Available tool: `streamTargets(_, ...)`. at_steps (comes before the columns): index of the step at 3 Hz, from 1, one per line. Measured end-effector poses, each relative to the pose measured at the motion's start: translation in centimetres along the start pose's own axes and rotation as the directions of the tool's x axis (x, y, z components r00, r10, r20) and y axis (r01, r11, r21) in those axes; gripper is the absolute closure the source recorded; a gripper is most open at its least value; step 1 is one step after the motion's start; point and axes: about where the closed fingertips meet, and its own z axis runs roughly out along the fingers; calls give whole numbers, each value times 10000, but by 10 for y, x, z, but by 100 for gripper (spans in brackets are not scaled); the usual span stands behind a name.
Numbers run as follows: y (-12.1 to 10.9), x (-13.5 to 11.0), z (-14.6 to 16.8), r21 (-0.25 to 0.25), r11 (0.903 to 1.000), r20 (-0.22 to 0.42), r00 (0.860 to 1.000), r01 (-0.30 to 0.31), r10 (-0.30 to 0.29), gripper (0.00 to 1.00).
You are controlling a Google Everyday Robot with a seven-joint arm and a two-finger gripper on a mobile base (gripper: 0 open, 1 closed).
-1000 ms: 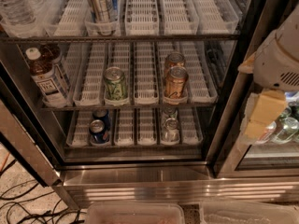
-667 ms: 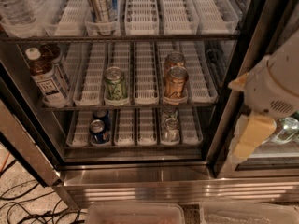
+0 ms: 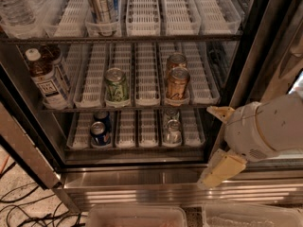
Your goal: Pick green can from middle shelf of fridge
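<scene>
The green can (image 3: 116,84) stands upright near the front of a white lane tray on the middle shelf (image 3: 147,82) of the fridge (image 3: 142,186), left of centre. The fridge stands open to my view. My gripper (image 3: 221,168) is at the lower right, on the end of the white arm (image 3: 267,126). It hangs in front of the fridge's right door frame, outside the shelves. It is well to the right of the green can and below it, and nothing shows in it.
Two copper-orange cans (image 3: 177,82) stand one behind the other on the middle shelf, right of the green can. A labelled bottle (image 3: 46,79) stands at its left end. A blue can (image 3: 98,131) and a silver can (image 3: 173,130) are on the lower shelf. A tall can (image 3: 102,4) is on the top shelf. Cables (image 3: 28,207) lie on the floor.
The arm and gripper have moved down and a little left in front of the right door frame. The cans and bottle have not moved.
</scene>
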Motion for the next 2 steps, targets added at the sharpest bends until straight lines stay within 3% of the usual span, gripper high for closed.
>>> streamTargets(1, 4, -44, 20, 582, 9978, 1561, 9875, -326, 232, 0)
streamTargets(2, -2, -89, 30, 759, 9874, 2980, 9481, -1389, 1105, 0)
